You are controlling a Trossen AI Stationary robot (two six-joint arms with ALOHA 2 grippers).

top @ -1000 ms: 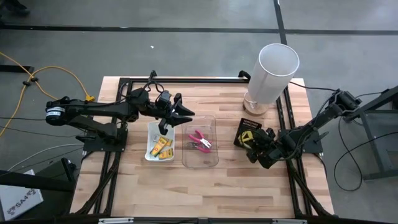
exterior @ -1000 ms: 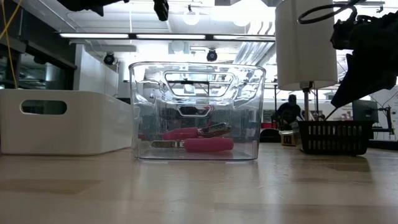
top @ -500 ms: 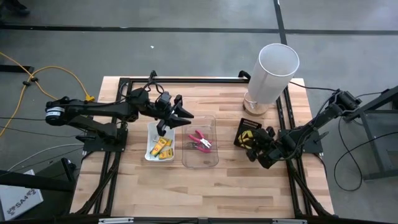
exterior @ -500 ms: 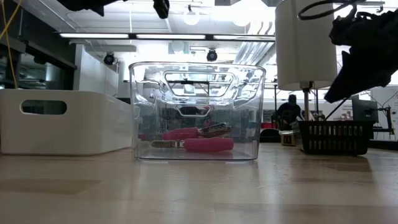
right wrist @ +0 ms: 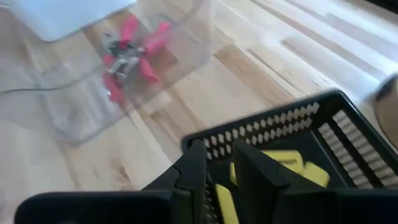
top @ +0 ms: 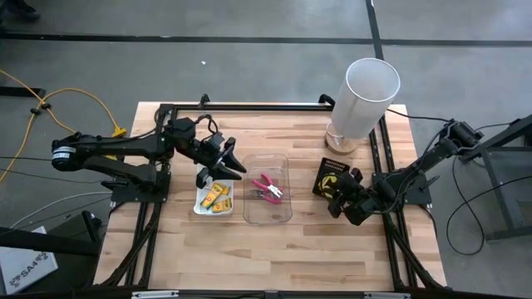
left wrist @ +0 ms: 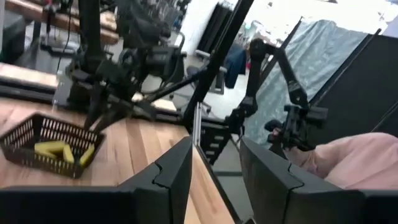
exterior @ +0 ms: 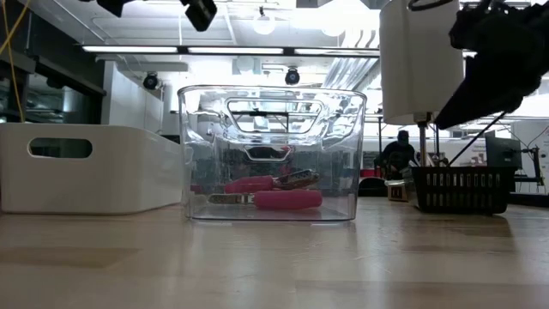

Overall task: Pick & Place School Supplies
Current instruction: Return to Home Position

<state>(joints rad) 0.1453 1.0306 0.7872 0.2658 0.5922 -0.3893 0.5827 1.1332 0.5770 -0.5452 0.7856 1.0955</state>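
Observation:
The black mesh basket (top: 328,177) stands at the table's right with yellow sticks (right wrist: 292,165) in it. My right gripper (right wrist: 220,177) hangs over the basket's near rim, its fingers part open and empty. My left gripper (top: 226,159) is open and empty, high above the white tray (top: 202,199), which holds several yellow boxes (top: 216,198). Pink-handled pliers (top: 266,188) lie on the floor of the clear tray (top: 281,212). They also show in the low view (exterior: 274,199). My right gripper has nothing between its two fingers, which point down and slant toward the basket from its near side. The yellow seen between the fingers lies in the basket below. The basket itself rests on the table (exterior: 463,189).
A tall white cylinder (top: 366,100) stands at the far right, behind the basket. Black frame rails (top: 249,106) run along the table's far, left and right sides. Bare wood lies in front of the trays (top: 274,253).
My left gripper has gone toward the table's left and near edges, from the clear tray's far left corner to above the white tray. My right gripper has risen a little over the basket, which has stayed on the table.

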